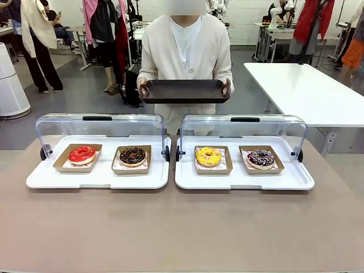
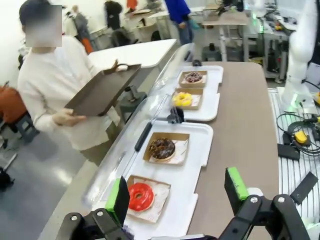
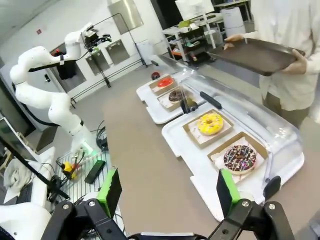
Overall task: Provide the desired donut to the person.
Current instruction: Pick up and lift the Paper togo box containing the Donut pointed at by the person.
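Four ring donuts sit untouched in shallow brown card trays: a glossy red-glazed donut [image 1: 82, 154] at far left, a chocolate donut [image 1: 133, 155] beside it, then a yellow-iced donut [image 1: 208, 156] and a dark sprinkled donut [image 1: 261, 158] to the right. Each pair rests on a smooth tray, the left white tray [image 1: 96, 180] and the right white tray [image 1: 244, 181], with clear curved lids [image 1: 99, 126] raised along the far edge. Beyond them the person [image 1: 185, 51] holds out a flat, empty dark tray [image 1: 185, 91]. Nothing is picked yet, and which donut is wanted cannot be told, so choosing, lifting and delivering all remain. The left gripper [image 2: 177, 195] and right gripper [image 3: 167, 192] hover clear of the trays over the matte beige table [image 1: 182, 227], jaws wide apart and holding nothing.
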